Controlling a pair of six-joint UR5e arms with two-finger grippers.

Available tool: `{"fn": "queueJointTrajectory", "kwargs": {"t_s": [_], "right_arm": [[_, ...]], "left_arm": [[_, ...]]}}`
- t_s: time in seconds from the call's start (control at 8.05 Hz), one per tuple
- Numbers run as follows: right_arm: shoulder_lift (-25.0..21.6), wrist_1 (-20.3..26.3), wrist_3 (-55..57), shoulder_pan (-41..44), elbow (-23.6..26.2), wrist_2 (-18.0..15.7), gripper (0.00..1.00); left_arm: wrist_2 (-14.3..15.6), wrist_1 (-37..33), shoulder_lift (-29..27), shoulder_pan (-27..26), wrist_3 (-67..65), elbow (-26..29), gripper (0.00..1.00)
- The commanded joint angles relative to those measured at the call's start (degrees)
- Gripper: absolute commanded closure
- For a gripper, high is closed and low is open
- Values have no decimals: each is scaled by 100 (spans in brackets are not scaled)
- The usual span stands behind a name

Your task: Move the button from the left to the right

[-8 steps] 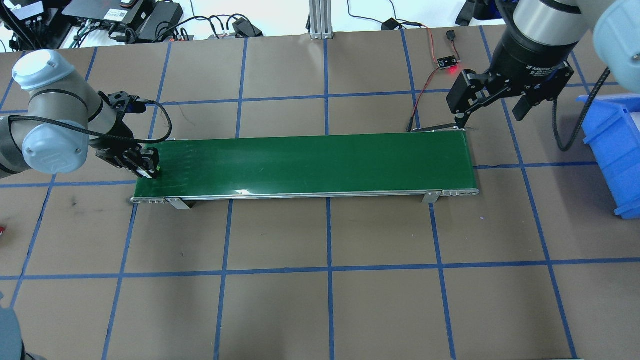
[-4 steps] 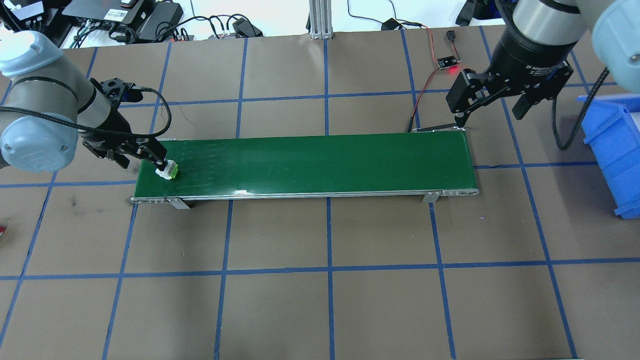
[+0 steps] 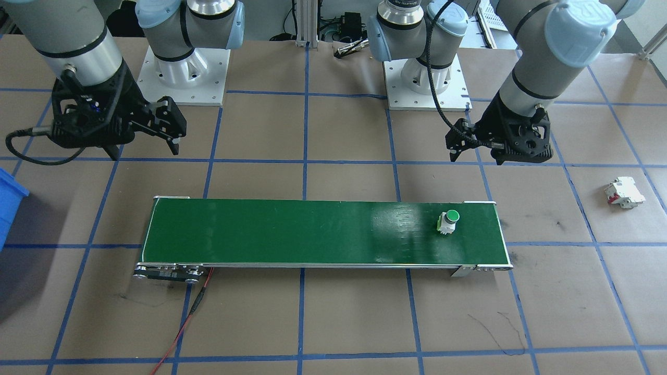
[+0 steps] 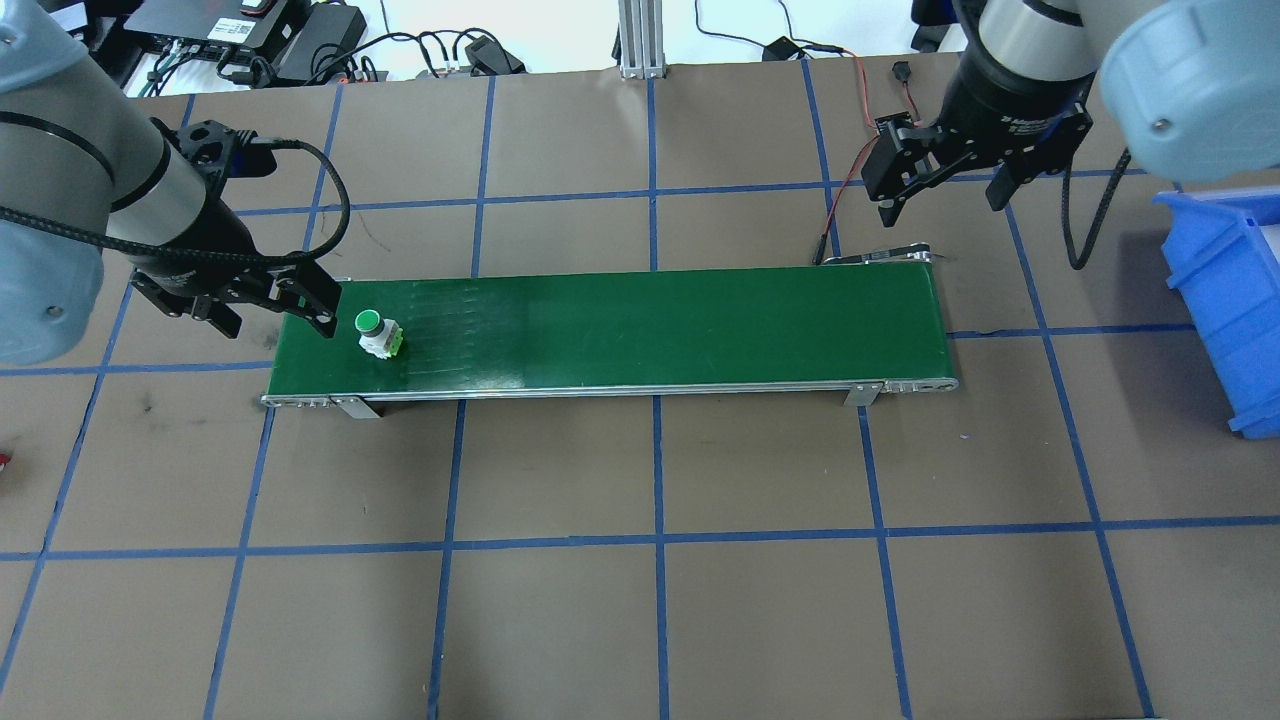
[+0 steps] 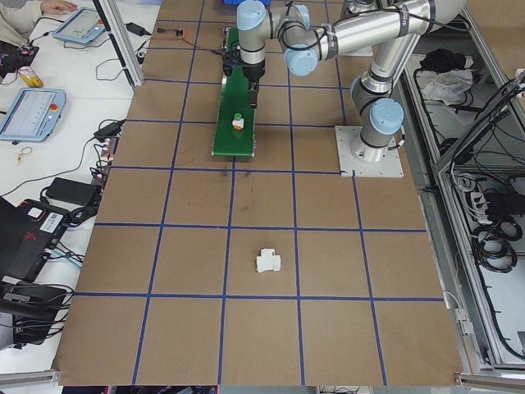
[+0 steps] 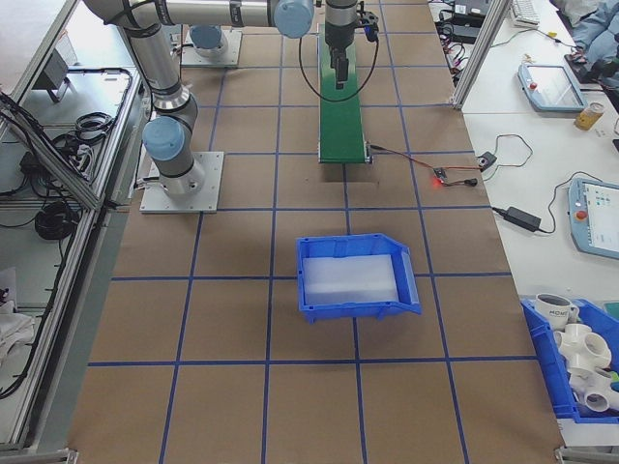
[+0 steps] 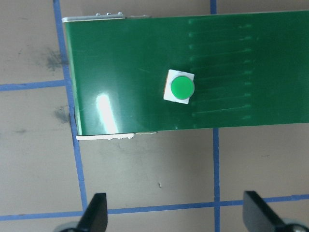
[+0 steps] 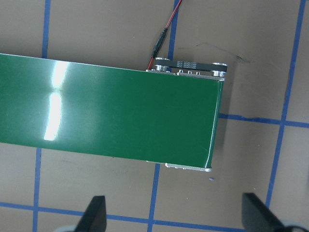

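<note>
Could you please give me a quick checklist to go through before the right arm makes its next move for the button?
1. Button released and upright on the conveyor belt, at its left end: ok.
2. Left end effector open and clear of the button: ok.
3. Right end effector open, nothing between its fingers: ok.
4. Button within the right end effector's pickup zone at the belt's right end: not ok; the right wrist view shows that end bare.
5. Belt running toward the right: cannot tell from a single moment.
6. Blue bin beside the right arm free to receive: ok; the right side view shows nothing in it.
</note>
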Motion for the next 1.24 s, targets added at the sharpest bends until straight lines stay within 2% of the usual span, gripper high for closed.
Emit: {"fn": "queueJointTrajectory", "kwargs": {"t_s": [0.0, 0.12, 0.37, 0.5, 0.62, 0.75, 1.12], "right_arm": [[604, -539, 107, 148, 199, 293, 0], [711, -619, 116, 148, 374, 356, 0], [809, -1198, 134, 148, 857, 742, 0], [809, -1226, 352, 148, 876, 883, 0], [809, -1270, 797, 157, 894, 1371, 0], [817, -1401, 1080, 157, 894, 1611, 0], [817, -1437, 1127, 166, 894, 1614, 0]], "left_arm": [[248, -76, 81, -33, -97, 216, 0], [248, -75, 90, 2, -97, 216, 0], [248, -75, 38, 2, -114, 207, 0], [248, -75, 29, 11, -158, 216, 0], [240, -75, 29, 2, -167, 216, 0], [161, -75, 11, 2, -167, 207, 0], [240, -75, 20, 11, -158, 216, 0]]}}
